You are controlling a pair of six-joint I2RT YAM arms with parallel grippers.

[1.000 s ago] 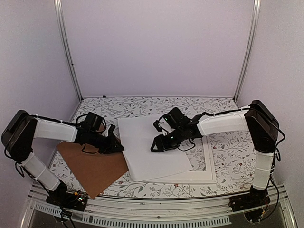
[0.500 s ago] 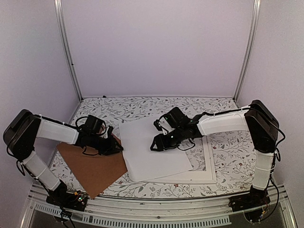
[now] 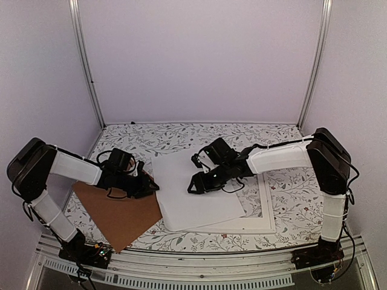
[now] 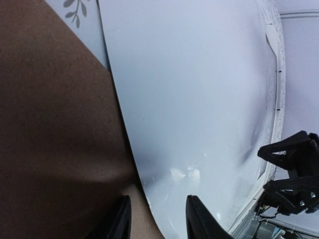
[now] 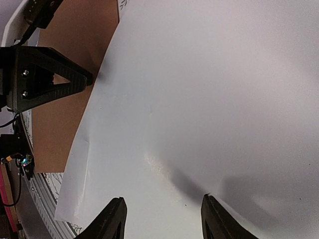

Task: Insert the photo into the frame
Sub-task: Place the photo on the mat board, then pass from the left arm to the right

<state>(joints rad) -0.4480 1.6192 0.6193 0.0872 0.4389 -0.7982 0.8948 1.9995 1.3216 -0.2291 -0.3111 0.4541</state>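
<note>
A brown board (image 3: pixel 121 214) is seen at 7 o'clock on the table (image 3: pixel 181 136), the frame (image 3: pixel 267 208) at 4 o'clock. The photo (image 3: pixel 193 199), white back up, is laid askew across the frame. The left gripper (image 3: pixel 153 186) is held at its 9 o'clock edge, jaws apart; the right gripper (image 3: pixel 193 185), jaws also apart, over its middle.

I am not seeing any writing that can be read. The photo (image 3: pixel 195 199) is lying blank white side up and showing no print, and the brown board (image 3: pixel 121 214) just left of it is showing no label or number.
</note>
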